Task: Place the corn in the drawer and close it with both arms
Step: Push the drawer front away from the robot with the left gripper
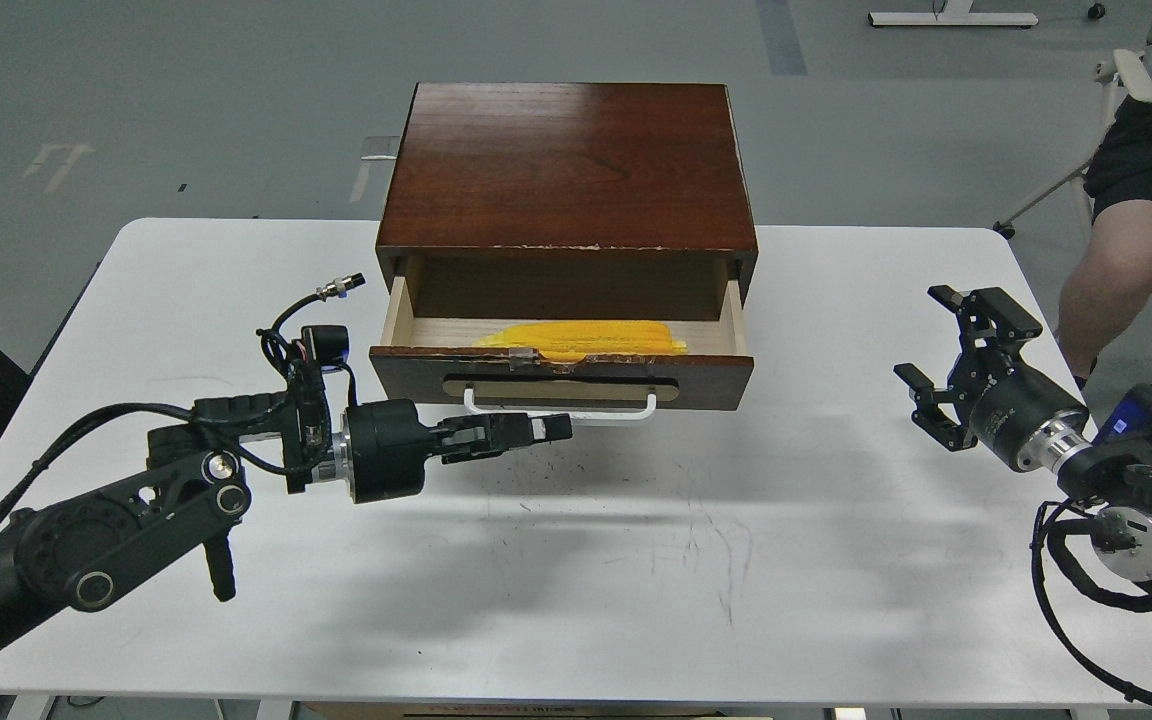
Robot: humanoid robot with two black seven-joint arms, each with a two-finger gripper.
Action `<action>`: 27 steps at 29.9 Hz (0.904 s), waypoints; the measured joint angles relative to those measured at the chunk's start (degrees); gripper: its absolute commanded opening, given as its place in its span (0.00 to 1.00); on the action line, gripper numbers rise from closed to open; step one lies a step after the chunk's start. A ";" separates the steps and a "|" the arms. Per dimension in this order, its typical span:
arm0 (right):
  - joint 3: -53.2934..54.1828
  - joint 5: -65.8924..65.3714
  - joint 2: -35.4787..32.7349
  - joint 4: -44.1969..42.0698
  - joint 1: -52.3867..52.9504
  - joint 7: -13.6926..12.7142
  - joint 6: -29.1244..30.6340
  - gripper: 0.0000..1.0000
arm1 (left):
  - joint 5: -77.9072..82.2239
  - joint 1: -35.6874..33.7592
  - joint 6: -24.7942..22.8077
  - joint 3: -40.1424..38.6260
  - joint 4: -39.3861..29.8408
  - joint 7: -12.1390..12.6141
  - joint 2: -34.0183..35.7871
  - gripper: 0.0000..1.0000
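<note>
The dark red-brown drawer (561,378) stands pulled out from the wooden cabinet (564,165). The yellow corn (581,338) lies lengthwise inside it, behind the chipped front edge. The white bar handle (561,408) hangs on the drawer front. My left gripper (551,428) is shut and empty, pointing right, just in front of and below the handle's left half. My right gripper (936,355) is open and empty, over the table well to the right of the drawer.
The cabinet sits at the back middle of the white table (636,560). A seated person's leg (1111,275) and a chair are beyond the table's right edge. Grey floor lies behind.
</note>
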 measured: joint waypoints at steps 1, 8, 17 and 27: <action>0.00 0.00 0.00 0.00 -0.05 0.00 0.00 1.00 | 0.25 -0.02 0.00 0.00 0.01 0.00 0.00 0.00; 0.00 0.00 0.00 0.01 -0.34 -0.03 0.00 1.00 | 1.50 -0.09 0.00 0.07 0.01 -0.01 0.32 0.00; 0.00 0.00 0.00 0.05 -0.38 -0.03 0.00 1.00 | 2.97 -0.27 0.00 0.18 0.26 -0.01 0.34 0.00; 0.01 0.00 0.00 0.05 -0.60 -0.02 0.00 1.00 | 3.22 -1.26 0.00 0.20 1.86 -0.01 0.09 0.00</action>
